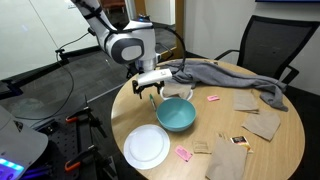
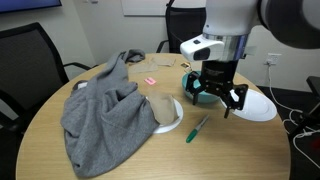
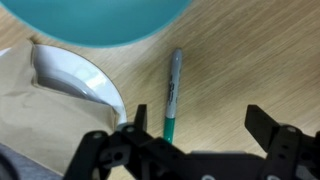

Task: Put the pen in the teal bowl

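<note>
The dark green pen (image 3: 173, 95) lies flat on the wooden table, and it also shows in both exterior views (image 2: 197, 128). The teal bowl (image 3: 100, 20) sits just beyond its grey end. The bowl is plain in an exterior view (image 1: 176, 115) and mostly hidden behind the gripper in an exterior view (image 2: 189, 84). My gripper (image 3: 200, 125) is open and empty, hovering low over the pen, which lies close to one finger. The gripper shows in both exterior views (image 1: 152, 90) (image 2: 218, 97). In the exterior view with the bowl in plain sight, the pen shows below the gripper.
A white dish (image 3: 85, 82) with brown paper (image 3: 35, 110) lies beside the pen. A flat white plate (image 1: 147, 147) sits near the table edge. A grey cloth (image 2: 100, 110), brown paper pieces (image 1: 262, 123) and small pink pieces (image 1: 184, 153) lie on the round table. Office chairs stand around.
</note>
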You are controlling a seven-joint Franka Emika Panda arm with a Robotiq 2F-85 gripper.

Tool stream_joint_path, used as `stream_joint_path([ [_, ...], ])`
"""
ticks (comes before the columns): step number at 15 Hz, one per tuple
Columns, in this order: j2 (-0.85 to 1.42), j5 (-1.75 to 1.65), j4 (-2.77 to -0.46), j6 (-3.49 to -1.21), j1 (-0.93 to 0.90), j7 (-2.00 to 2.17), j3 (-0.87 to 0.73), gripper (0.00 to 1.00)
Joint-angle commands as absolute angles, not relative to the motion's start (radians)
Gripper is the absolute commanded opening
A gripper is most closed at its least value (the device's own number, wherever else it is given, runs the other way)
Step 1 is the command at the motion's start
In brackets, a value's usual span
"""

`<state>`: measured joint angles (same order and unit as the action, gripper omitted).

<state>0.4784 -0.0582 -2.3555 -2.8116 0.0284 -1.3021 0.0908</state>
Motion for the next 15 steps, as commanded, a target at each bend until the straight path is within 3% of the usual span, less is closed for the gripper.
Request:
stream_joint_path([
  [1, 0.52, -0.129, -2.345, -2.868, 0.022, -1.22, 0.078, 1.0],
  [7, 0.582, -0.203, -2.305, -2.879, 0.023, -1.167, 0.084, 1.0],
  [12, 0.622, -0.217, -2.266, -2.877, 0.032, -1.171, 0.096, 0.8],
  [13, 0.629, -0.217, -2.262, -2.88, 0.033, -1.172, 0.098, 0.84],
  [15, 0.64, -0.218, -2.257, -2.886, 0.032, -1.17, 0.098, 0.78],
])
